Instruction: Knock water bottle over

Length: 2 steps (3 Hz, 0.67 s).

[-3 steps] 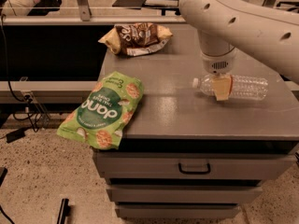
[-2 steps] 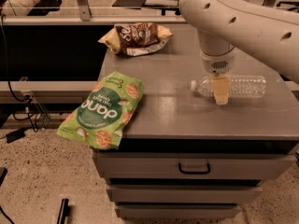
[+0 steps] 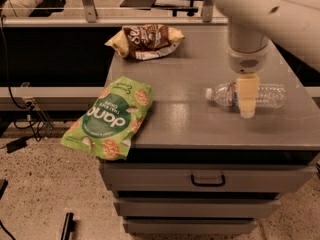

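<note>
Slightly to the right of where it hung a second ago, the tool (image 3: 247, 104) now sits in front of the middle of the small clear ribbed plastic water bottle (image 3: 268, 95). The bottle has shifted slightly toward the table's front. It lies on its side on the right half of the grey table (image 3: 200, 126), white cap pointing left.

At the table's near left corner a green crinkled snack bag (image 3: 111, 116) overhangs the edge. A brown and yellow snack bag (image 3: 147, 40) rests at the far side. Grey drawers (image 3: 207, 180) with a dark handle fill the table's front. Speckled floor (image 3: 30, 194) and dark cables (image 3: 12, 104) lie to the left.

The thick white arm (image 3: 265, 14) runs out of view at the upper right. The tool covers most of the bottle's label, and whether it touches the bottle is unclear. Seen as one pale yellow block, the tool gives no sign of being apart or together: I cannot tell.
</note>
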Tool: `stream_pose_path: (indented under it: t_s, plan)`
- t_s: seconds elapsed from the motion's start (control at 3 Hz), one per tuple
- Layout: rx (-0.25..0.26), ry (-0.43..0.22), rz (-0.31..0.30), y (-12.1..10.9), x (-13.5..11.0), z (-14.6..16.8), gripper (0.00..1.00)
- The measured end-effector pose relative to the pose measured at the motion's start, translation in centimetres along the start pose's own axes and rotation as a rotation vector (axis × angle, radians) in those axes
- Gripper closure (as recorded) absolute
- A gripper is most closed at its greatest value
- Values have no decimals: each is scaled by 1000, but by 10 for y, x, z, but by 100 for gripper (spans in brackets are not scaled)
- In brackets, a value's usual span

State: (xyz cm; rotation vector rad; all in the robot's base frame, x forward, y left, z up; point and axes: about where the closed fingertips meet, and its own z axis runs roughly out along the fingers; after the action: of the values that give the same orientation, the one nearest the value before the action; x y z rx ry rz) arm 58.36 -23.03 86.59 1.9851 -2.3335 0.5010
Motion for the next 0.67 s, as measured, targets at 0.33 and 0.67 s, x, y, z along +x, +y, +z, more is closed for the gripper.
stream_pose_path:
  t_s: [0.33, 0.67]
  plan:
    - [-21, -132, 43, -7, 42, -11, 0]
    - [-30, -234, 63, -7, 73, -20, 0]
